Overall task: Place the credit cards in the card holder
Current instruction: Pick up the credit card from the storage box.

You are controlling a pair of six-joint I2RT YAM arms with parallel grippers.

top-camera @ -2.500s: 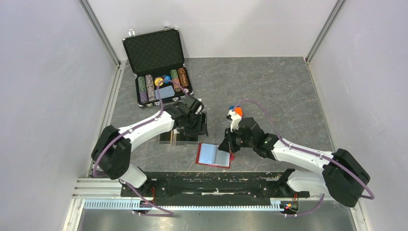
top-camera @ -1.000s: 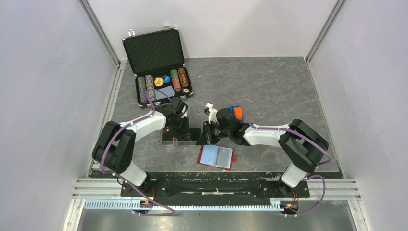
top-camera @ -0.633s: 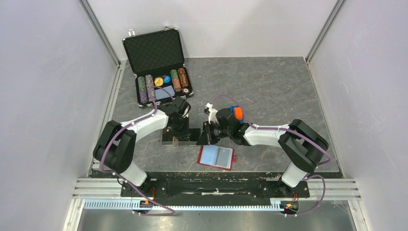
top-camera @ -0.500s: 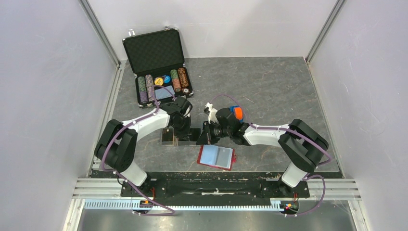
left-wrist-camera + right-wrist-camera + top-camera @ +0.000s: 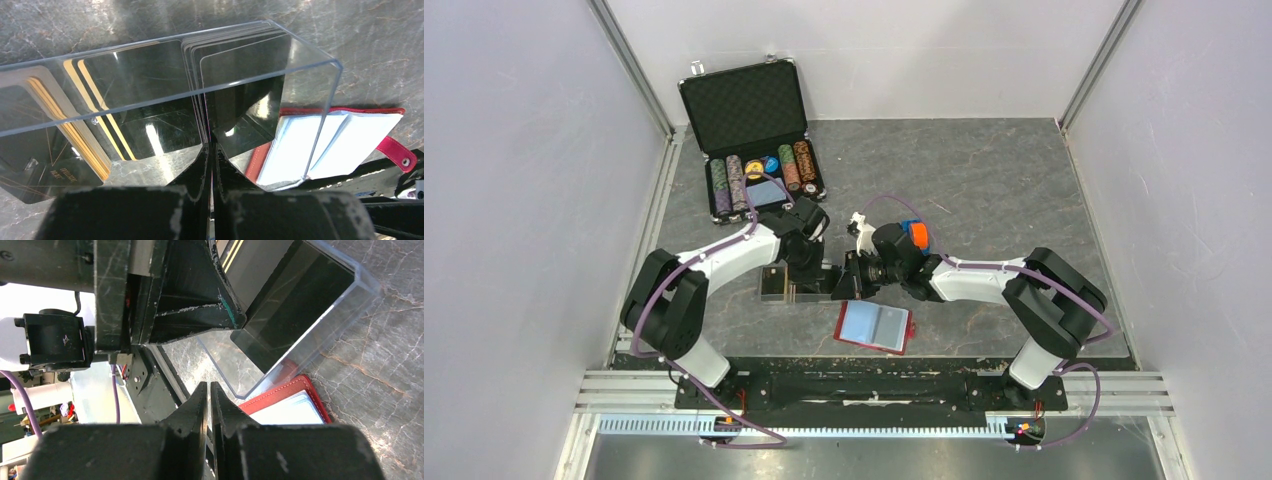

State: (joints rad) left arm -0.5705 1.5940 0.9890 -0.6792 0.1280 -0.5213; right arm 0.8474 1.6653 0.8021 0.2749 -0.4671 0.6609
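Red card holder sits just beside your clear box of cards. Right gripper (image 5: 208,390) crowds its end, jaws closed, nothing seen between. Left gripper (image 5: 210,150) closed at the edge of the credit cards (image 5: 65,130), grip unclear.

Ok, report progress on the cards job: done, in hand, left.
Done: no credit cards seen inside the card holder yet. In hand: left gripper shut at the clear box's stack, though a pinched card is unclear; right gripper shut beside its wall. Left: the cards still in the clear box; the red card holder lies open.
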